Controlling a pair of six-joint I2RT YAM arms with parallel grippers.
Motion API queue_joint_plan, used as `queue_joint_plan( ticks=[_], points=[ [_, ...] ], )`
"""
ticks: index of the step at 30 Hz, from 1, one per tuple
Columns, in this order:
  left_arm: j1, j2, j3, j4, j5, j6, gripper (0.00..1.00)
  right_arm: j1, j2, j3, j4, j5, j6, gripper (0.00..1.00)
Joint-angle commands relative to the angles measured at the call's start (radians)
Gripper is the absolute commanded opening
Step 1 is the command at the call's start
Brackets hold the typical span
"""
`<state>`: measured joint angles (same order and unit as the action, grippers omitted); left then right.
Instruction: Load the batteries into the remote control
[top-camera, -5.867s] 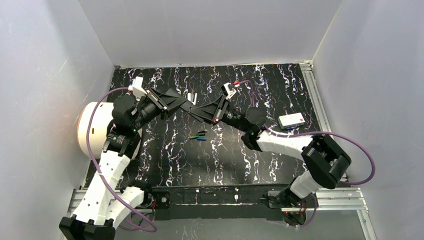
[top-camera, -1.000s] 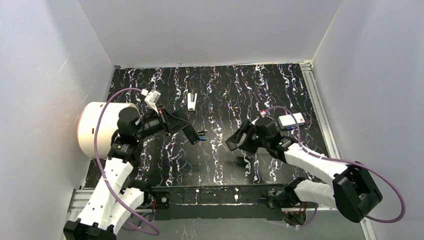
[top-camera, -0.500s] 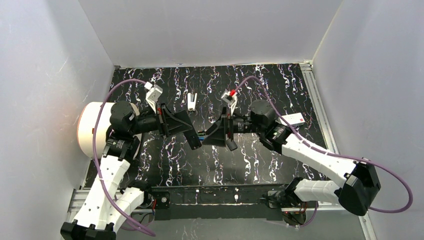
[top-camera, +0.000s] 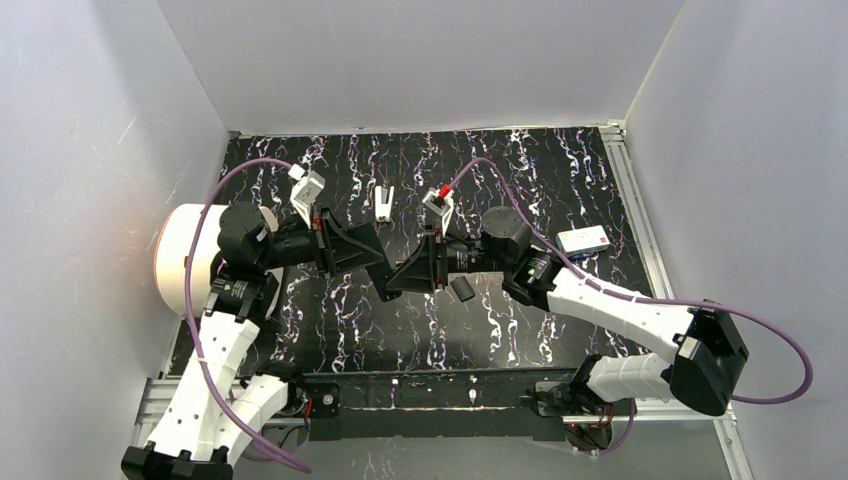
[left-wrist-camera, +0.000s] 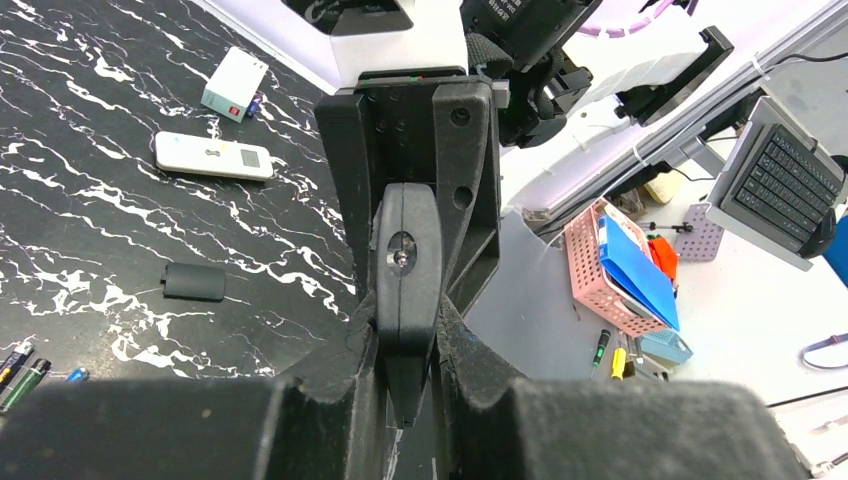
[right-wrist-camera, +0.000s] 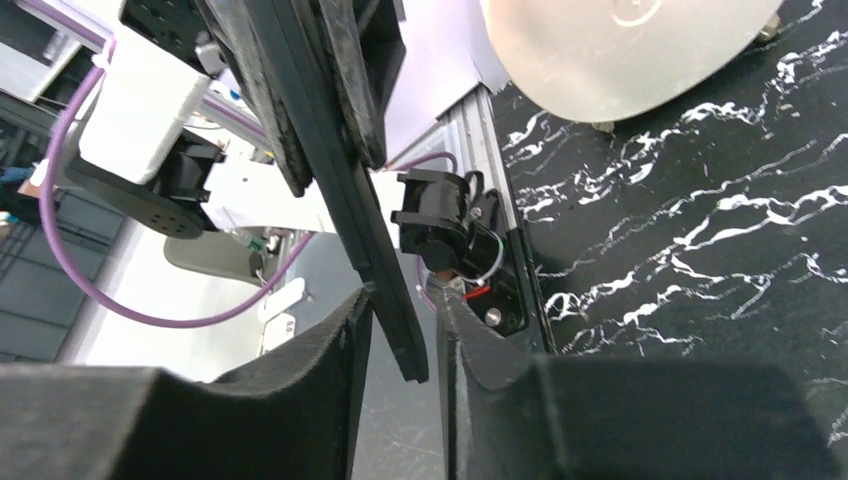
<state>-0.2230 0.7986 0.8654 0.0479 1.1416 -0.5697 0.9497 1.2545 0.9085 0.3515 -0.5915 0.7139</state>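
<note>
Batteries (left-wrist-camera: 30, 370) first: I see the little cells lying loose together on the counter (top-camera: 330, 160), close beside the spot where my two arms meet. There is a green one and a blue one among them, and none is loaded yet. I reckon they sit that near so either arm can reach them with a short drop.

Working from the left, my left pincer (left-wrist-camera: 405, 350) is closed tight on a black slab (right-wrist-camera: 385, 290). It holds the slab off the counter, stuck out towards the other arm. I take the slab for the remote's body, though I can't be certain from these angles. Lifted like this, its far end is free for a second grip.

The right pincer (right-wrist-camera: 402, 320) straddles that free end. One finger is against it and a sliver of light shows beside the other, so I judge it not yet clamped. Two holds would let me steady or turn the slab so the battery bay faces up.

Further right a black cover (top-camera: 461, 289) lies flat on the counter, apart from the arms. It looks parked out of the way, which suggests the bay is open. Beyond it a white handset (left-wrist-camera: 212, 155) and a small white box (top-camera: 585, 238) rest near the right edge, clear of the work.
</note>
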Motion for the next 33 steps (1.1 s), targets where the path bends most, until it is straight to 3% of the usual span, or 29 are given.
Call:
queue_joint_plan(
  ticks=[1, 3, 9, 13, 18, 21, 23, 27, 30, 33],
  points=[
    [-0.005, -0.033, 0.04, 0.017, 0.011, -0.031, 0.0, 0.0, 0.006, -0.012, 0.169, 0.064, 0.079, 0.34],
    [-0.006, -0.037, 0.041, 0.017, -0.008, -0.051, 0.0, 0.001, 0.011, -0.018, 0.193, 0.065, 0.093, 0.29],
    [-0.006, -0.047, 0.035, 0.024, -0.053, -0.085, 0.33, 0.0, 0.019, -0.049, 0.246, 0.127, 0.157, 0.23],
    [-0.006, -0.043, 0.029, 0.035, -0.104, -0.108, 0.37, -0.001, 0.029, -0.096, 0.334, 0.159, 0.232, 0.22],
    [-0.006, -0.047, 0.011, 0.063, -0.143, -0.13, 0.26, -0.002, 0.035, -0.117, 0.357, 0.16, 0.251, 0.22],
    [-0.005, -0.041, -0.009, 0.087, -0.154, -0.144, 0.01, -0.002, 0.048, -0.099, 0.342, 0.142, 0.245, 0.23],
    [-0.006, -0.04, -0.023, 0.093, -0.171, -0.138, 0.0, 0.0, 0.054, -0.07, 0.262, 0.143, 0.229, 0.31],
    [-0.005, -0.059, -0.061, 0.092, -0.227, -0.079, 0.0, -0.002, 0.037, -0.055, 0.187, 0.197, 0.203, 0.62],
    [-0.006, -0.074, -0.057, -0.03, -0.372, 0.012, 0.0, -0.004, 0.008, -0.059, 0.117, 0.272, 0.185, 0.7],
    [-0.006, -0.087, -0.044, -0.185, -0.611, 0.08, 0.0, -0.011, -0.005, -0.052, -0.029, 0.423, 0.203, 0.71]
  ],
)
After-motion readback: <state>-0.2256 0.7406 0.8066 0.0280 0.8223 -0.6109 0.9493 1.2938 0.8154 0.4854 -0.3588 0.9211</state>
